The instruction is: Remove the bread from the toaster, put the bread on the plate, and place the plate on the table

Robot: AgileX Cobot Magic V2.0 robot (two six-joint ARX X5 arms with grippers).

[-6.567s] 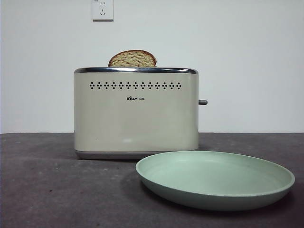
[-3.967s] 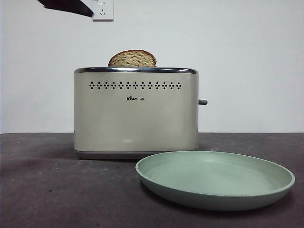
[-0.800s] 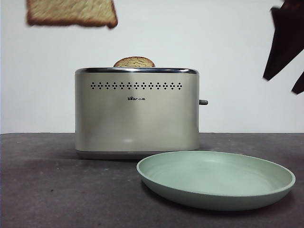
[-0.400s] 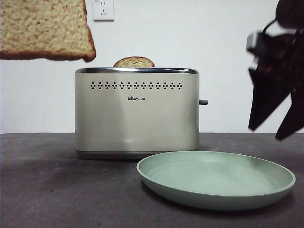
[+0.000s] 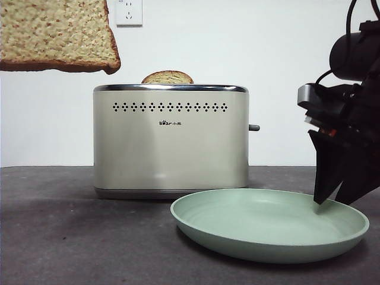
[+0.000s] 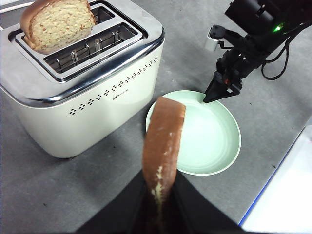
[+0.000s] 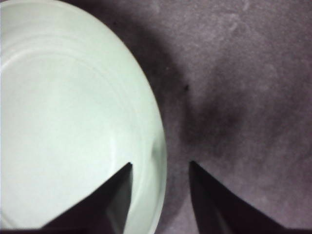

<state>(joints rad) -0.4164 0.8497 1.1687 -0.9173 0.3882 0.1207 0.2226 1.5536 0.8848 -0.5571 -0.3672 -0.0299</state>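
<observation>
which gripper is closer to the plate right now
Right. The right gripper has its open jaws straddling the rim of the plate. The left gripper is raised well above the table, holding the bread.

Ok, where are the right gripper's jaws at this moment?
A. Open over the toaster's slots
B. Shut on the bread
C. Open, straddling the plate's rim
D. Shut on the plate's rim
C: the right gripper is open, one jaw inside the plate, one over the table.
</observation>
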